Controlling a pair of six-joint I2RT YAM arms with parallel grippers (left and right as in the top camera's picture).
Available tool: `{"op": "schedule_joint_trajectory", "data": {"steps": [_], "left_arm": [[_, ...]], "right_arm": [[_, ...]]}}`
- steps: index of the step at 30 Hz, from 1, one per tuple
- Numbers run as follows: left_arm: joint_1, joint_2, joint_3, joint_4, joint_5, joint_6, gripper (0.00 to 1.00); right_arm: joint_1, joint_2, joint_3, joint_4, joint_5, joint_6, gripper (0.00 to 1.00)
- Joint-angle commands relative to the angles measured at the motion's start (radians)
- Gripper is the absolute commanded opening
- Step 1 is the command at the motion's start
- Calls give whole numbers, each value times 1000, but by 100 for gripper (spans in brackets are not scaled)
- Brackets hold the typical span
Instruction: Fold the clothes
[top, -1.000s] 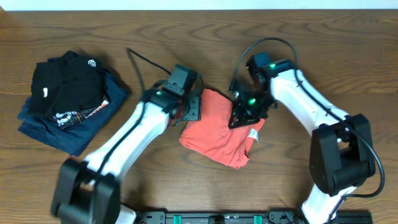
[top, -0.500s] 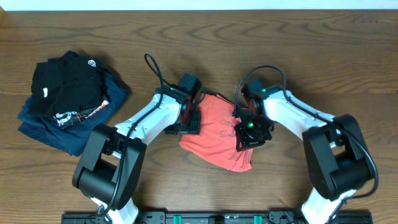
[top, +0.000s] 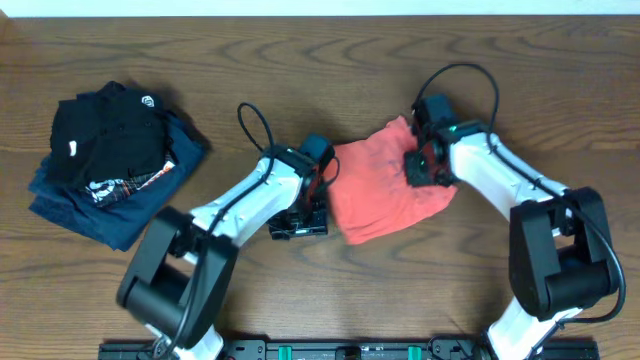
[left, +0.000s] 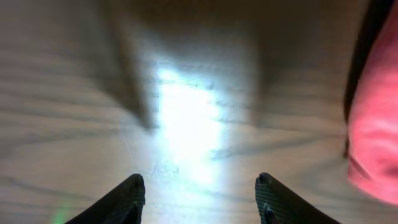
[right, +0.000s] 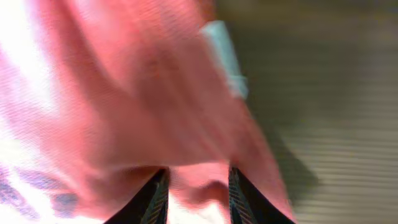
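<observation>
both arms reach inward: left jaws apart over table (left: 186, 124), right jaws astride the t-shirt (top: 385, 185), grip unclear.

T-shirt (right: 112, 93) blurred in right wrist view, cut off by left wrist view's right edge

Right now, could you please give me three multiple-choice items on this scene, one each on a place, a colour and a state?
1. Where does the dark folded pile lie?
A) far on the left arm's side
B) in the middle
C) far on the right arm's side

2. What colour is the T-shirt?
A) navy
B) coral red
C) white

3. How is the left gripper?
A) shut on the T-shirt
B) shut, empty
C) open, empty

Answers:
1 A: the pile sits apart at the left of the overhead view.
2 B: the overhead view shows the colour clearly.
3 C: its jaws stand apart over bare table.
</observation>
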Motion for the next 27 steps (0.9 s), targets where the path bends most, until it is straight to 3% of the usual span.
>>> {"op": "schedule_joint_trajectory", "data": {"steps": [1, 5, 8, 13, 20, 27], "left_arm": [[37, -123, 3, 67, -115, 20, 66], [82, -211, 3, 310, -114, 153, 74], [94, -214, 3, 487, -110, 204, 74], [93, -137, 3, 620, -48, 243, 74], [92, 30, 3, 616, 74, 248, 72], [92, 68, 3, 416, 76, 248, 51]], "right_arm": [[-14, -5, 105, -50, 116, -14, 33], [-9, -45, 179, -159, 27, -14, 37], [-9, -58, 180, -246, -97, -13, 37], [-3, -55, 126, -351, -157, 2, 36], [3, -55, -35, -253, -157, 29, 36], [-7, -55, -152, -34, -74, 32, 38]]}}
